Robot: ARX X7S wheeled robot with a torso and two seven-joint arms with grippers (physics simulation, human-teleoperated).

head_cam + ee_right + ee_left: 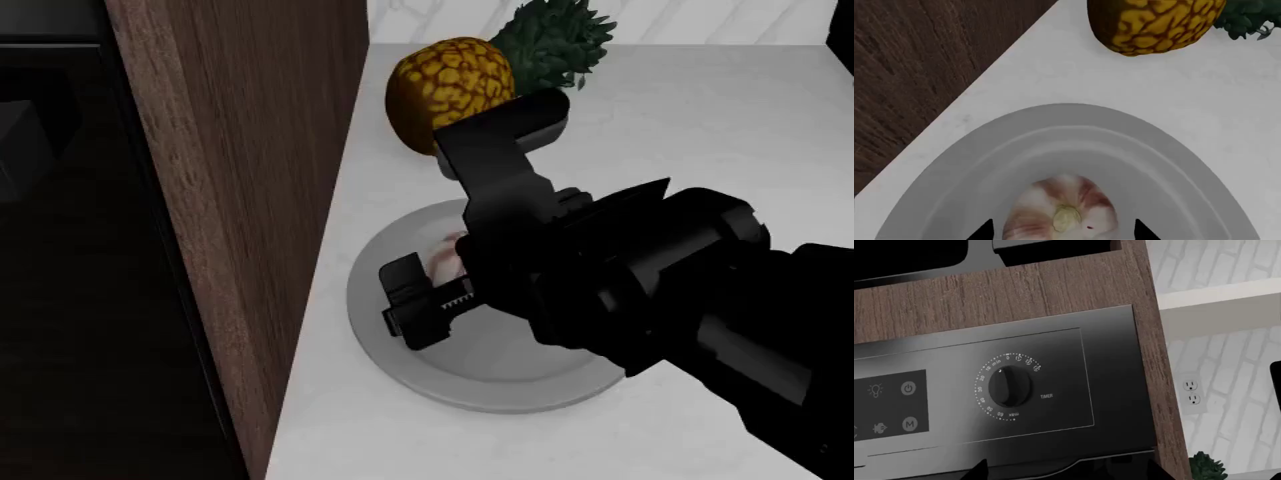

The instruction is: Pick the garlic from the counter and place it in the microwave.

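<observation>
The garlic (1064, 212), a whitish bulb with pinkish-brown streaks, lies on a round grey plate (1067, 135) on the off-white counter (1054, 75). My right gripper (1063, 233) is open and low over the plate, with one fingertip on each side of the garlic and a gap to each. In the head view the right arm covers most of the garlic (445, 256), and only a sliver shows above the gripper (430, 285). My left gripper (1066, 474) is open and empty, facing a dark appliance panel with a timer dial (1011, 386). I cannot tell whether that appliance is the microwave.
A yellow-brown pineapple (454, 85) with green leaves lies on the counter behind the plate (494, 390). A tall dark wood panel (240, 200) bounds the counter's left edge. A white brick wall with an outlet (1192, 392) shows beside the appliance.
</observation>
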